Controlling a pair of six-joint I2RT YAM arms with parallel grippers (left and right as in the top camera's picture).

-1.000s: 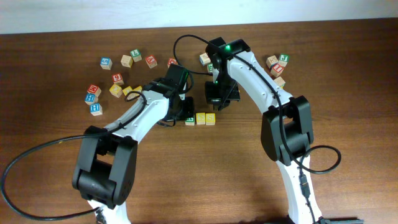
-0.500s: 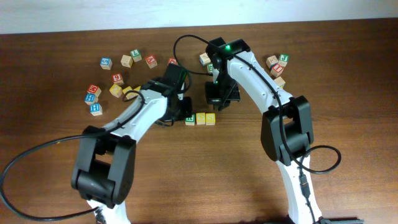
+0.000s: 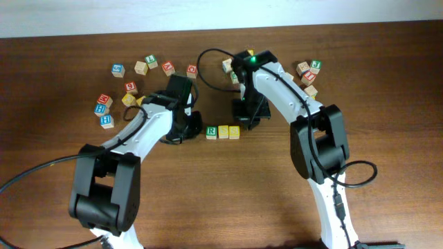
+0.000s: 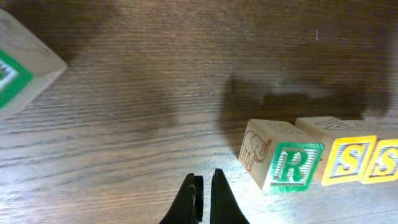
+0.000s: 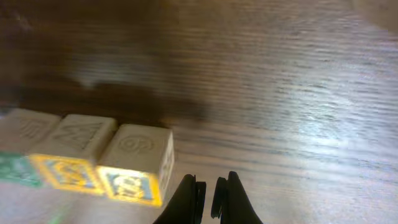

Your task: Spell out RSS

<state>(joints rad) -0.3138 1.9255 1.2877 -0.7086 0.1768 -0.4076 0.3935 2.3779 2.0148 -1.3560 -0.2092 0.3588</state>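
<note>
Three letter cubes stand in a row on the table: the green R cube, a yellow S cube and a second yellow S cube. In the left wrist view the R cube and both S cubes lie to the right of my left gripper, which is shut, empty and apart from them. My right gripper is shut and empty, just right of the end S cube. From overhead the left gripper is left of the row and the right gripper is at its right end.
Loose letter cubes lie scattered at the back left and left, and a small group at the back right. Two cubes sit behind the right arm. A green-faced cube shows at the left wrist view's top left.
My left gripper has drawn back to the left from the row, uncovering the R cube. My right gripper has shifted slightly right. The three cubes stay in line.
</note>
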